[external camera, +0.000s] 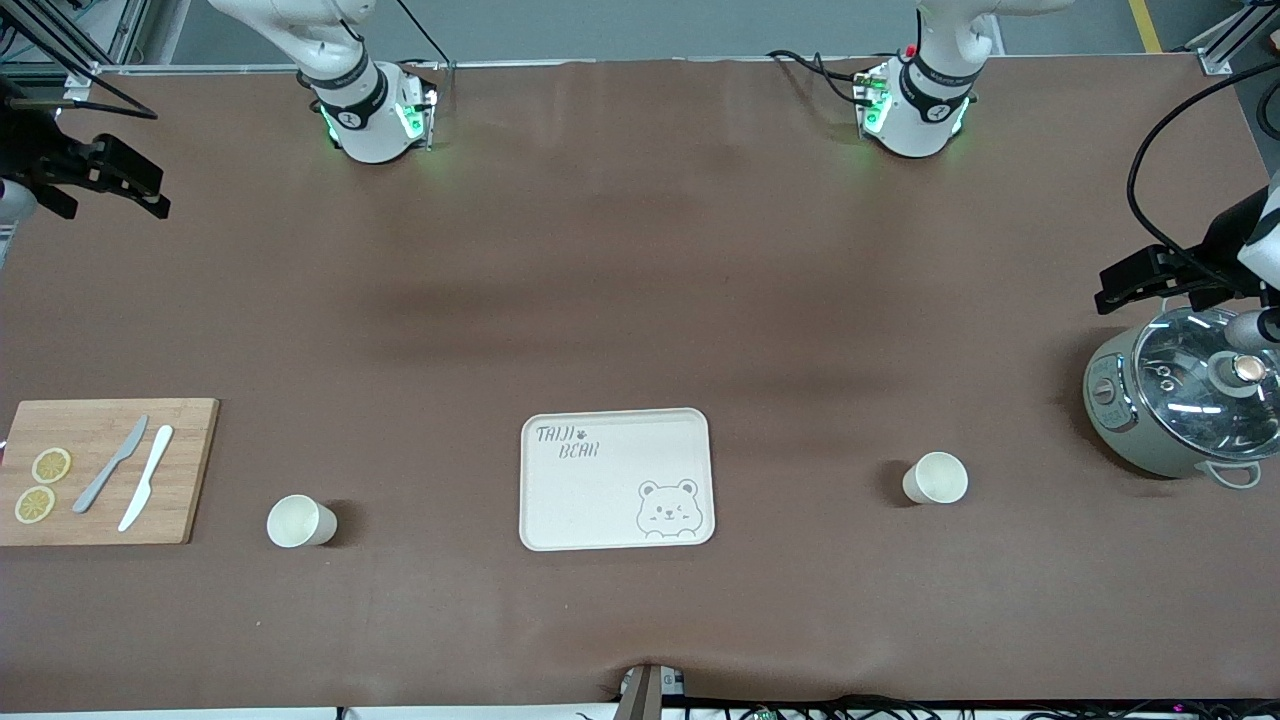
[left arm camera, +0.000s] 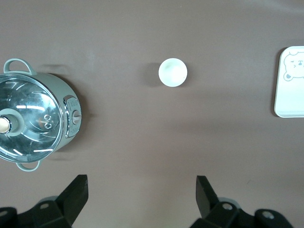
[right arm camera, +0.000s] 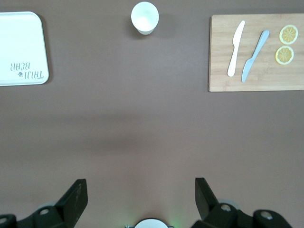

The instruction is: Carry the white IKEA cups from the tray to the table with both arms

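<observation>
the left claw is open and empty, up in the air over the table beside the pot. one cup stands on the table well below it, between pot and tray. the right claw is open and empty too, near the board; the other cup stands between board and tray.

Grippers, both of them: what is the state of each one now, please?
Left gripper: open, holding nothing, above bare table.
Right gripper: open, holding nothing, above bare table.
</observation>
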You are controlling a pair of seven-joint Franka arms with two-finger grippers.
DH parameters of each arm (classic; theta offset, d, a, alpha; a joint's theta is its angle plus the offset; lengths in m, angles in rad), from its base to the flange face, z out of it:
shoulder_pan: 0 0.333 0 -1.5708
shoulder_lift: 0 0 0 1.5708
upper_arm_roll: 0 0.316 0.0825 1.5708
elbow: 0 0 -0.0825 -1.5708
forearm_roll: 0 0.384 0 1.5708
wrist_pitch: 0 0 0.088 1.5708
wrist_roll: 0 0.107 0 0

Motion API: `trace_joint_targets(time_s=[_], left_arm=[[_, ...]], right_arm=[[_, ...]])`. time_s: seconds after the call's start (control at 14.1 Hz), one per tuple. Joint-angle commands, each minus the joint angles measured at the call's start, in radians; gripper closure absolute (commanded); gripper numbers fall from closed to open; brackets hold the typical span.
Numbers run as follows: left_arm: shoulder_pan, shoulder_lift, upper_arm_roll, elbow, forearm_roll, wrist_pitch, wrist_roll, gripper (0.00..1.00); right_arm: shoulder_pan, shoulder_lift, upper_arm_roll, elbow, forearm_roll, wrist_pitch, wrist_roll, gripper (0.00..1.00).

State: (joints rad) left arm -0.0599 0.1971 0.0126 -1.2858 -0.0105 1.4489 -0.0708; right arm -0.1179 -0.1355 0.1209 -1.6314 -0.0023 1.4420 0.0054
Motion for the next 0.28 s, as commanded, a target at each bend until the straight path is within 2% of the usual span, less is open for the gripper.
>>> trace_joint_targets(time_s=[0.0, 0.21], left_arm=[[0.002, -0.016, -0.002, -0.012, 0.023, -0.005, 0.005, 0.0], [0.002, -0.016, -0.002, -0.01, 0.021, -0.005, 0.006, 0.0]], right_arm=[[0.007, -0.012, 0.009, 0.007, -0.013, -0.058, 0.025, 0.0], [0.009, -0.01, 0.006, 0.007, -0.004, -0.078, 0.028, 0.0]])
